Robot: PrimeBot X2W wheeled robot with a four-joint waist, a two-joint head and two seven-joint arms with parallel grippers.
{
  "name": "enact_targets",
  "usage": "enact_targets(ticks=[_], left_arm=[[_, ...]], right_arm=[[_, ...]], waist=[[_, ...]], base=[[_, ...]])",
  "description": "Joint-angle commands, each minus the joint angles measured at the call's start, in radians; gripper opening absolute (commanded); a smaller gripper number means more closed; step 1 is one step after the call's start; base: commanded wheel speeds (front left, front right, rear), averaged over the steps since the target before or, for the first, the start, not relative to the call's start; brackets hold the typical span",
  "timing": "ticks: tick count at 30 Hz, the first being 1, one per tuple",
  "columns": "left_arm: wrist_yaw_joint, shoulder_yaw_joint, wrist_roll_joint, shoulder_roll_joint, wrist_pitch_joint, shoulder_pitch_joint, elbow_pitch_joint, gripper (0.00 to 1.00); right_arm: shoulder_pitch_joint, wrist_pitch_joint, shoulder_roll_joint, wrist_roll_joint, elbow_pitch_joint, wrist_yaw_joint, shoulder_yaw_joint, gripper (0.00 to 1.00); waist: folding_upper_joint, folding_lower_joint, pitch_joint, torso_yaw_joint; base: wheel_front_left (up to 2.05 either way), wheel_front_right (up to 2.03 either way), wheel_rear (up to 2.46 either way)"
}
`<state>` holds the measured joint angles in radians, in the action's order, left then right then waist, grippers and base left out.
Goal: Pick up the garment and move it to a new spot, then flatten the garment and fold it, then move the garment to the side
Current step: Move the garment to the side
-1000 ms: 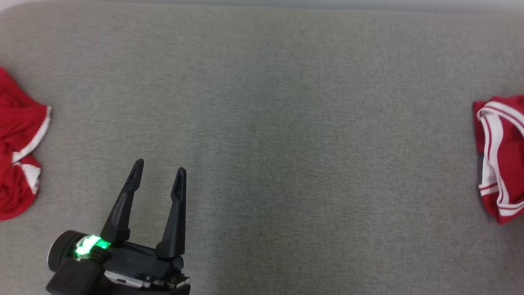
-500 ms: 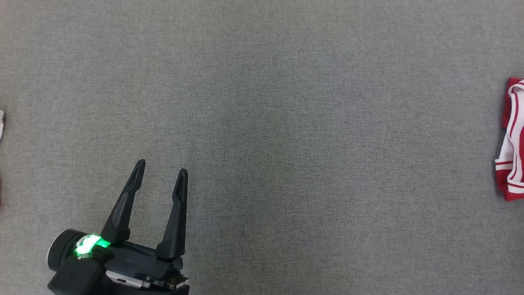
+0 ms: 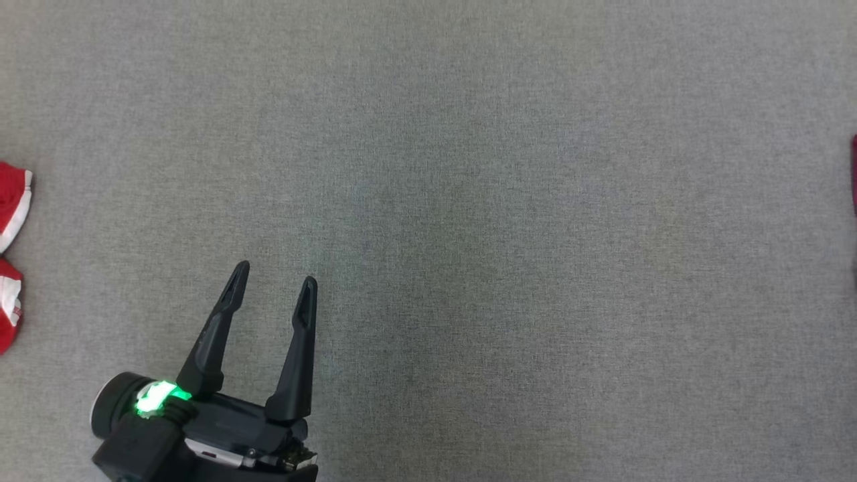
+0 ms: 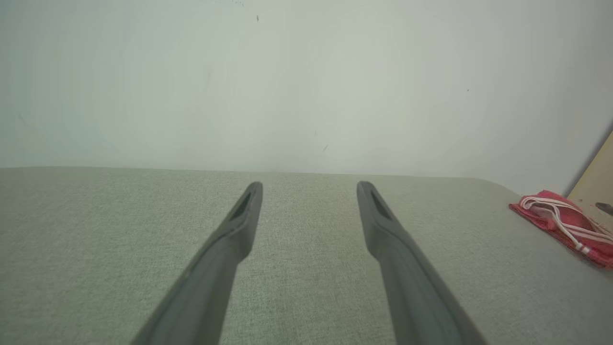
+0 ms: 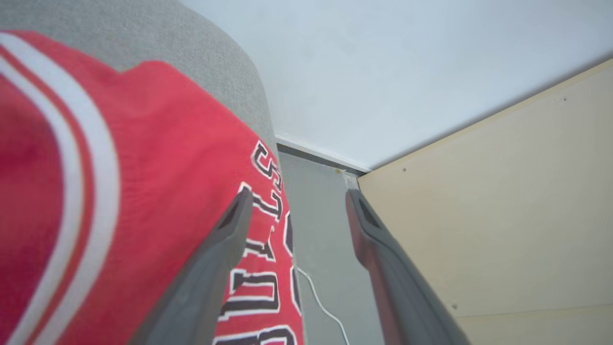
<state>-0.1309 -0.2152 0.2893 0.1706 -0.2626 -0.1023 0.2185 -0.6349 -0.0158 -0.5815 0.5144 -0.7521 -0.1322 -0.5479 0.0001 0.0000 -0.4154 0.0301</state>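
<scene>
Partly cut off, red jersey (image 5: 143,191) lies on grey table (image 5: 191,57); left gripper (image 3: 276,272) and right gripper (image 5: 299,192) jaws released, empty.

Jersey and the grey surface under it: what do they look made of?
Jersey: soft knit, probably synthetic sportswear cloth, matte red with white stripes. The black lettering looks printed or stitched on; I can't tell which. Surface: grey woven, upholstery-like fabric, matte, with a fine visible weave.
</scene>
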Motion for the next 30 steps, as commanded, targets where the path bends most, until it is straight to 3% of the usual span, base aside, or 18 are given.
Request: enact_targets(ticks=[1, 5, 13, 17, 21, 26, 30], left_arm=[[0.002, -0.001, 0.005, -0.009, -0.003, -0.001, -0.007, 1.00], [0.002, 0.011, 0.009, -0.029, -0.003, 0.007, -0.043, 1.00], [0.002, 0.007, 0.068, -0.038, -0.003, 0.051, -0.163, 1.00], [0.002, 0.048, 0.052, -0.047, -0.003, 0.099, -0.231, 1.00], [0.003, 0.066, -0.005, -0.042, -0.003, 0.138, -0.290, 1.00], [0.017, 0.126, -0.049, -0.064, -0.003, 0.183, -0.317, 1.00], [0.021, 0.174, -0.085, -0.075, -0.003, 0.212, -0.322, 1.00]], right_arm=[[0.016, -0.017, 0.013, -0.001, -0.014, 0.002, -0.005, 1.00], [0.057, -0.108, 0.063, -0.044, -0.015, 0.002, 0.019, 1.00], [0.108, -0.233, 0.223, -0.256, -0.013, 0.002, 0.159, 1.00], [0.243, -0.249, 0.341, -0.397, 0.110, 0.002, 0.230, 1.00], [0.409, -0.249, 0.402, -0.511, 0.297, 0.002, 0.304, 1.00], [0.569, -0.247, 0.479, -0.570, 0.467, 0.002, 0.383, 1.00], [0.645, -0.206, 0.514, -0.574, 0.526, 0.002, 0.437, 1.00]], waist=[[-0.0001, 0.0000, 0.025, 0.005], [-0.0001, 0.0000, 0.099, 0.009], [-0.0001, 0.0000, 0.290, 0.030], [-0.0001, 0.0000, 0.404, 0.031], [-0.0001, 0.0000, 0.471, 0.025], [-0.0001, 0.0000, 0.528, 0.012], [-0.0001, 0.0000, 0.553, -0.004]], base=[[0.00, 0.00, 0.00], [0.00, 0.00, 0.00], [0.00, 0.00, 0.00], [0.00, 0.00, 0.00], [0.00, 0.00, 0.00], [0.00, 0.00, 0.00], [0.00, 0.00, 0.00]])
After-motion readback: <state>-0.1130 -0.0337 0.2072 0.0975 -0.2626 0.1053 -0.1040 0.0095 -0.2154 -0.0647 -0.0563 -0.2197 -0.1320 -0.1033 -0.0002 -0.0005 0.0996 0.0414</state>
